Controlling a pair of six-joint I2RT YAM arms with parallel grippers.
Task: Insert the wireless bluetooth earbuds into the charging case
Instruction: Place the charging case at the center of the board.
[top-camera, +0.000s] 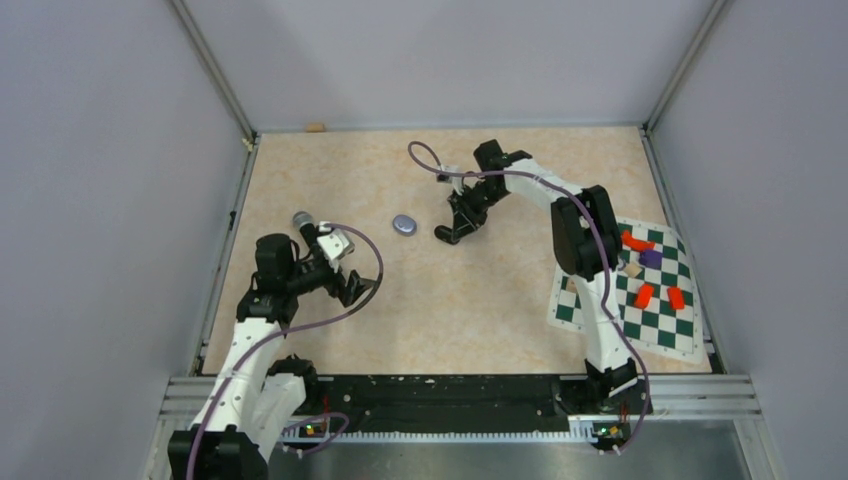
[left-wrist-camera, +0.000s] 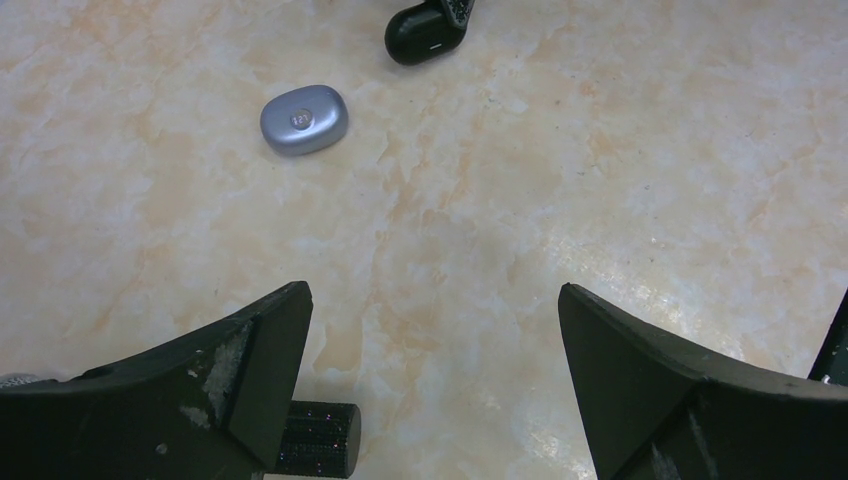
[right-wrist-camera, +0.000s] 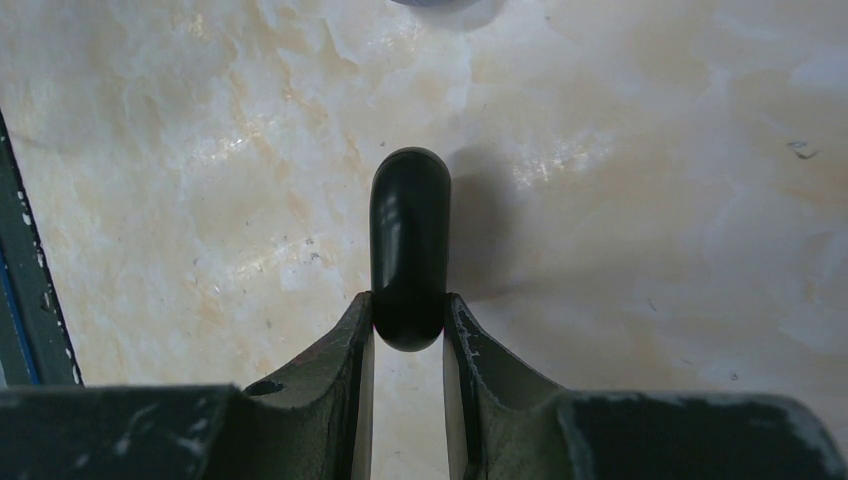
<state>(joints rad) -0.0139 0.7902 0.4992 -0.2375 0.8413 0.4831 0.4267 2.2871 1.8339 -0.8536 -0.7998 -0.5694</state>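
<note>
Black oval charging case (right-wrist-camera: 408, 230) pinched in our right gripper (right-wrist-camera: 408, 305); our left gripper (left-wrist-camera: 432, 295) is spread wide, holding nothing.

Our right fingers (right-wrist-camera: 352, 345) clamp the near end of the case, one on each flank, so most of its glossy body juts past the fingertips, on edge above the marbled table (right-wrist-camera: 650, 200); we cannot tell whether it touches. A second, lavender-grey case (left-wrist-camera: 305, 119) lies flat and closed, ahead and to the right of the left gripper, well clear of its fingers, near the far tip of the held case. Right of the right arm, a checkered mat (top-camera: 660, 325) carries red blocks (top-camera: 675, 297). We cannot make out the earbuds.
</note>
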